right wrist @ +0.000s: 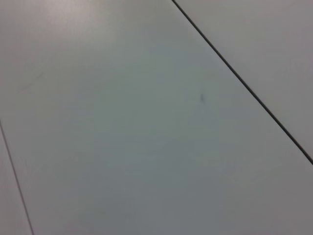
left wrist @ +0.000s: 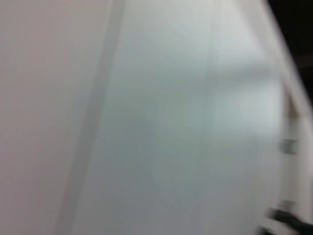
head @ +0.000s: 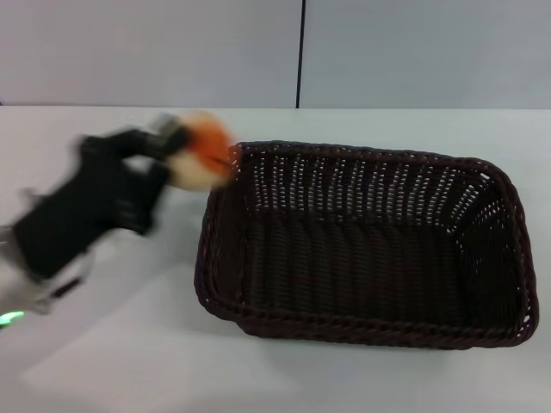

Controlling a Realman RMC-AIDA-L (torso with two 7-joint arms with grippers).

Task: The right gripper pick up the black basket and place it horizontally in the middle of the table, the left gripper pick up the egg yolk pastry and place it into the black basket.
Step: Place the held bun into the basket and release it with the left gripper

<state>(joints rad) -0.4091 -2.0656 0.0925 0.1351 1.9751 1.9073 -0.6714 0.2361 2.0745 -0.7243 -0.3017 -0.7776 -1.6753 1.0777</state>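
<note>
The black basket [head: 366, 245] lies lengthwise across the middle of the white table [head: 129, 361], open side up and empty. My left gripper [head: 185, 155] is shut on the egg yolk pastry [head: 204, 155], a pale cream dome with an orange-red top. It holds the pastry in the air just outside the basket's far left corner, beside the rim. The arm is blurred by motion. My right gripper is not in view. The wrist views show only pale blurred surfaces.
A grey wall with a dark vertical seam [head: 301, 52] stands behind the table's far edge. Bare tabletop lies in front of and to the left of the basket.
</note>
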